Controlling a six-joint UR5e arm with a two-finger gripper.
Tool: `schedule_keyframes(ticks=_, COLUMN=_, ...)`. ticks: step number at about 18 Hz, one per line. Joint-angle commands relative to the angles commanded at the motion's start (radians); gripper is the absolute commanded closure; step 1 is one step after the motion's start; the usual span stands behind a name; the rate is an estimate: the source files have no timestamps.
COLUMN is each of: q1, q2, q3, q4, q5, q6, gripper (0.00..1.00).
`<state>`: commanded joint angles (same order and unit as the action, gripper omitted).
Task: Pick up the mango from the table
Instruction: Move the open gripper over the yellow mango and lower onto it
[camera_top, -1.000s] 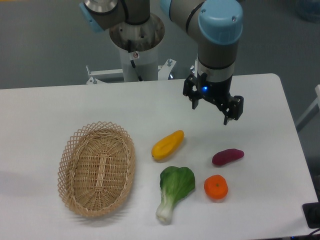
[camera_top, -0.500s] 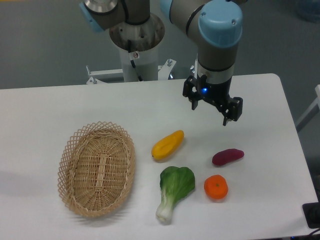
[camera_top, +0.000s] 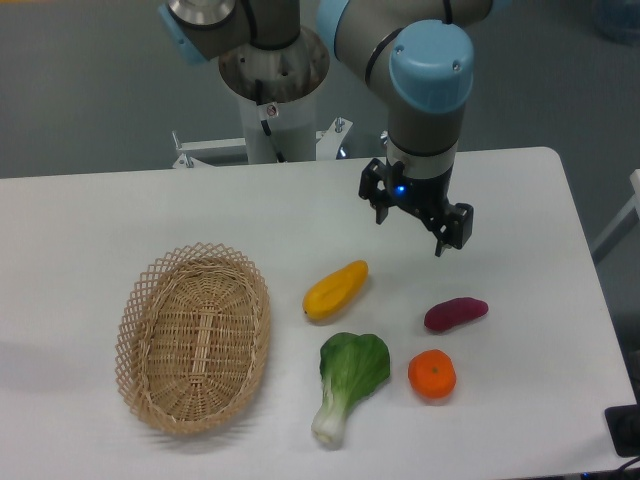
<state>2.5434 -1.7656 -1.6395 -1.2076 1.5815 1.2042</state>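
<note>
Lying on the table (camera_top: 120, 215), the smooth yellow-orange mango (camera_top: 335, 289) sits below the spread-fingered, empty gripper (camera_top: 409, 224).

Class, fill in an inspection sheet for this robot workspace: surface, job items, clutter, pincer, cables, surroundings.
Surface: white table, rounded far right corner.
Job's things: mango lying on the table, free, near the middle.
Clutter: wicker basket to the left, empty; bok choy in front of the mango; purple sweet potato and tangerine to the right.
Pincer: pincer open, holding nothing, above the table beyond and right of the mango.
Cables: nothing seen clearly.
Surroundings: grey floor; the arm's pedestal behind the table.
</note>
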Motion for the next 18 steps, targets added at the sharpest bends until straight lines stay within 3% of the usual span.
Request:
schedule_keyframes(ticks=4, q1=-0.011, q2=0.002, q3=-0.136, q4=0.167, q5=0.002, q6=-0.005, gripper=0.0)
schedule_keyframes(ticks=6, q1=-0.012, q2=0.002, q3=-0.186, q4=0.212, q5=0.002, q6=0.006, gripper=0.0)
schedule_keyframes(ticks=10, q1=-0.032, q2=-0.026, q3=-0.224, q4=0.224, q5=0.003, q6=0.009, gripper=0.0)
schedule_keyframes(ticks=18, q1=-0.077, q2=-0.112, q3=-0.235, q4=0.267, q5=0.009, q6=0.02, gripper=0.0)
